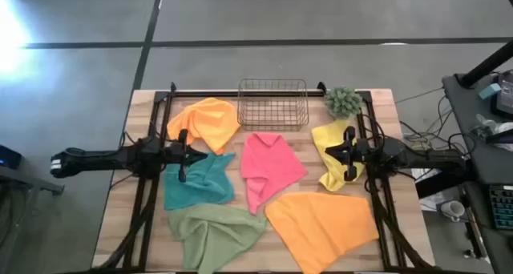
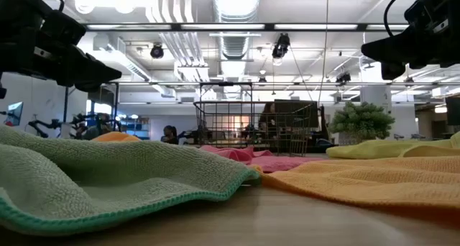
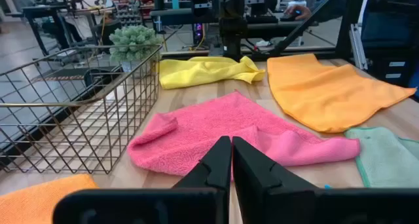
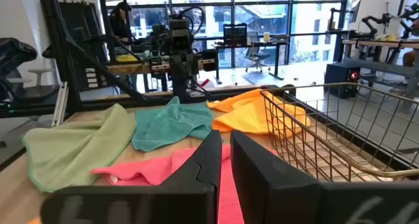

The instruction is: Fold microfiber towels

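High view: six microfiber towels are lying unfolded on the wooden table [image 1: 120, 194], with the pink towel [image 1: 268, 166] sitting at the centre, an orange towel [image 1: 207, 123] and the teal towel [image 1: 196, 183] lying on the left, the sage green towel [image 1: 215, 234] and a second, larger orange towel [image 1: 325, 226] lying along the near edge, and the yellow towel [image 1: 333, 146] lying on the right. The copper wire basket [image 1: 272, 104] is standing at the far edge, with the small green plant [image 1: 343, 102] sitting just beside it. The left gripper [image 1: 183, 155] is hovering between the orange and teal towels; the right gripper [image 1: 346, 155] is hovering over the yellow towel. Low view: both arms are hanging above the cloths, touching none of them, while the sage green towel [image 2: 108, 178] and larger orange towel [image 2: 366, 181] are filling the foreground. Left wrist view: the left gripper's fingers [image 3: 213, 168] are pressing together, holding nothing, and are pointing toward the pink towel [image 3: 229, 135]. Right wrist view: the right gripper's fingers [image 4: 252, 162] are standing almost together with a thin gap, gripping nothing, pointing toward the pink towel [image 4: 157, 168].
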